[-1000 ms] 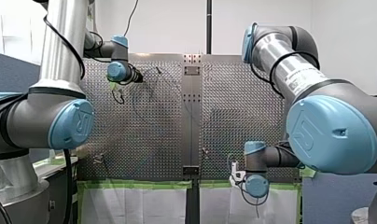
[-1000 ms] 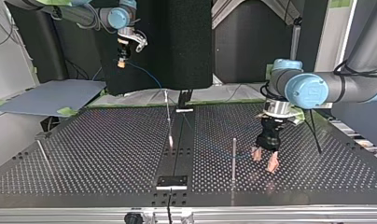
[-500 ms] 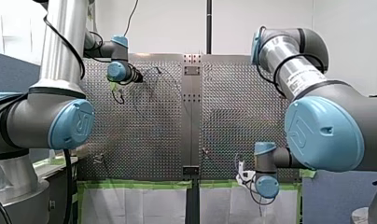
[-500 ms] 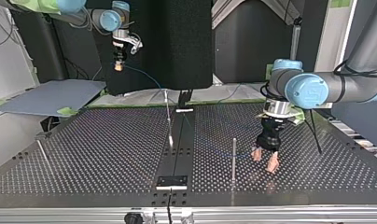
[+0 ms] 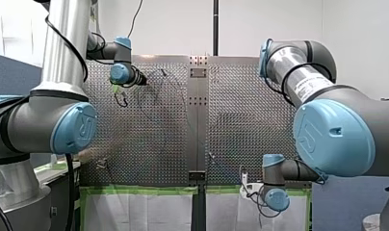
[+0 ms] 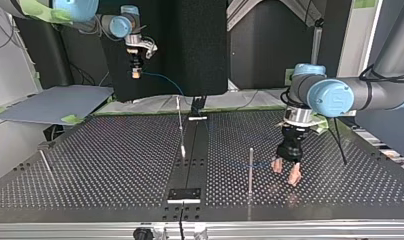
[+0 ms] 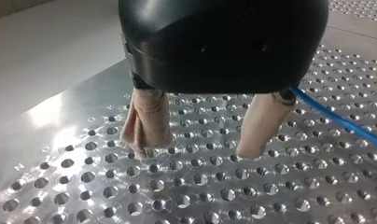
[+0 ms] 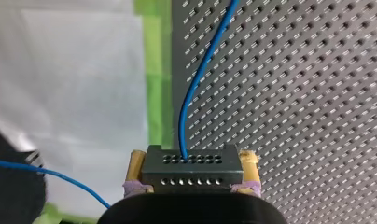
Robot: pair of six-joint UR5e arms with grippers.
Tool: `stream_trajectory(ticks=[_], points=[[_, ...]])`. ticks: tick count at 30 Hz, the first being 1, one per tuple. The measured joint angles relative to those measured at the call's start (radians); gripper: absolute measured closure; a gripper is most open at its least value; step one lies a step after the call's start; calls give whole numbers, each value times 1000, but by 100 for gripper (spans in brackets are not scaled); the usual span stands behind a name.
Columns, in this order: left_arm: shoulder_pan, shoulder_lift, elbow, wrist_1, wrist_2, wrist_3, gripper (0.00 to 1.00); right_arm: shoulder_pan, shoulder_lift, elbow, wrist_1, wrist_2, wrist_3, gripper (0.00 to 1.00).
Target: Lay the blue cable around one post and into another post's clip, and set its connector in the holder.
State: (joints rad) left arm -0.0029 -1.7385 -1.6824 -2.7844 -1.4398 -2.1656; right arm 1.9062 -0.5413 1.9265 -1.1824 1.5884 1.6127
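My right gripper (image 8: 192, 157) clamps the black connector (image 8: 190, 173) between yellow pads, raised beyond the far edge of the table (image 6: 115, 150) at the top view's left; the blue cable (image 8: 196, 79) trails from it. My left gripper (image 7: 198, 151) hangs spread and empty, low over the table, just right of a post (image 6: 250, 167).

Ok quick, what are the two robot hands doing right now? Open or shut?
Left gripper: open, holding nothing.
Right gripper: shut on the connector of the blue cable.

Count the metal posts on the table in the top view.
3: one post near the view's middle, one beside my left gripper, one leaning at the view's left edge. More may be hidden.
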Motion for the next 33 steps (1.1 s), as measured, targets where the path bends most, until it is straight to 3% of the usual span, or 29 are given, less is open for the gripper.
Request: stream_trajectory(ticks=[5,10,17,28,33], points=[[3,0,0,0,0,-3,0,-12,-52,-3,27,-44,7,100],[4,0,0,0,0,-3,0,-29,-90,-3,47,-56,18,100],[2,0,0,-1,3,-6,0,-44,-99,-2,58,-59,20,100],[-8,0,-4,-6,35,-98,0,-60,-98,-2,70,-59,18,100],[-4,0,-32,26,37,-150,0,-61,-98,-2,70,-59,18,100]])
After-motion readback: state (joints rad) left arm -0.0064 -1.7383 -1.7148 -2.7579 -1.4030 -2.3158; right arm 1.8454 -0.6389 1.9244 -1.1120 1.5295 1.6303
